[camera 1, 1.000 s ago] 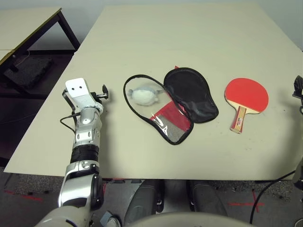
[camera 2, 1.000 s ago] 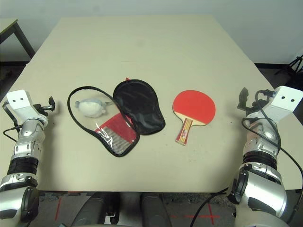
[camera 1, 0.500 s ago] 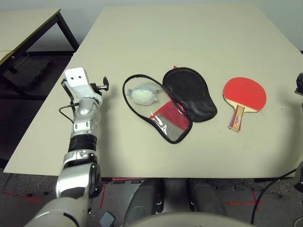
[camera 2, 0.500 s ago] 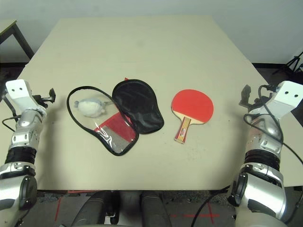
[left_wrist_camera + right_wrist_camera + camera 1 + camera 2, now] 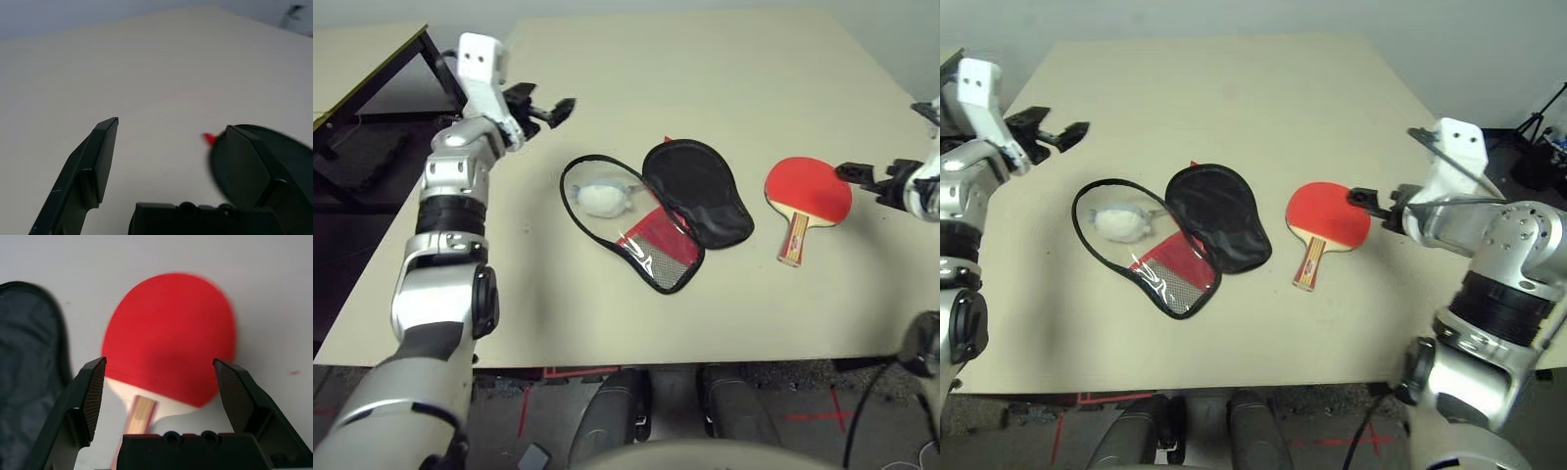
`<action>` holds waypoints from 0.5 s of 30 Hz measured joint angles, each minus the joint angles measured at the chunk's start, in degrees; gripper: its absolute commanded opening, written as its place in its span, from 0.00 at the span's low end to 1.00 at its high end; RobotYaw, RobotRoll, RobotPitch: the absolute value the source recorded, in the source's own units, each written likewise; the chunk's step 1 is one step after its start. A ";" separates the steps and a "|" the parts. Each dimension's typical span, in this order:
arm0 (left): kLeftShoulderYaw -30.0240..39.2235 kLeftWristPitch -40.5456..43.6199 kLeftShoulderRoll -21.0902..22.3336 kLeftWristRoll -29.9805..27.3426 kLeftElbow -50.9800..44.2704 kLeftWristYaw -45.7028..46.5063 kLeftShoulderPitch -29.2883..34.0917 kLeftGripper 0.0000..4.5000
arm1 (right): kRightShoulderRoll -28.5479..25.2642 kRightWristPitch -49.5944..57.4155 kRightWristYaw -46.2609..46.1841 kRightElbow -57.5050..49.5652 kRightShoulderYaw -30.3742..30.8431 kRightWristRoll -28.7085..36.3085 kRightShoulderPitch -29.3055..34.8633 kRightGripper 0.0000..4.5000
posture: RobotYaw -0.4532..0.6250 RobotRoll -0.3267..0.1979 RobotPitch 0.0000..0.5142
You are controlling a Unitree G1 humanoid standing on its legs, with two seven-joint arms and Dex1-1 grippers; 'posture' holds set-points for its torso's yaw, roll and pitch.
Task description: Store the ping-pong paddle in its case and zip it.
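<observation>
STEP: approach to ping-pong paddle (image 5: 1327, 216) | RIGHT: right gripper (image 5: 1363, 202) wide, empty, above blade | LEFT: left gripper (image 5: 551, 106) wide, empty, far-left of unzipped case (image 5: 661, 213) | NEXT: descend, clamp paddle.

Even, bright overhead light, soft shadows; both wrist views slightly blurred.

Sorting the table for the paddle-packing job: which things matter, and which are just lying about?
For the job:
- ping-pong paddle
- case, lying unzipped and open

Just lying about:
- small white soft lump, resting on the open case
</observation>
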 measured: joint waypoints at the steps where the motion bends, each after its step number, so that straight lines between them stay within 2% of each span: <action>1: -0.70 -0.20 -1.31 0.06 0.19 -1.66 -0.36 1.00 | 1.01 0.00 -2.04 0.34 -0.22 0.84 0.00 1.00 | 0.30 0.62 0.25; 6: -5.32 -0.29 -7.94 0.23 -0.32 -8.35 -0.31 1.00 | 1.14 0.04 -8.90 2.88 0.76 8.31 0.53 1.00 | 0.29 0.62 0.24; 11: -8.32 -0.29 -12.10 0.26 -4.15 -11.26 0.50 1.00 | -4.91 0.06 -13.15 4.06 8.06 15.91 2.12 1.00 | 0.29 0.62 0.23; 15: -9.45 -0.15 -14.63 0.25 -6.15 -11.52 1.47 1.00 | -4.86 0.06 -16.83 4.66 11.91 20.83 2.57 1.00 | 0.29 0.62 0.22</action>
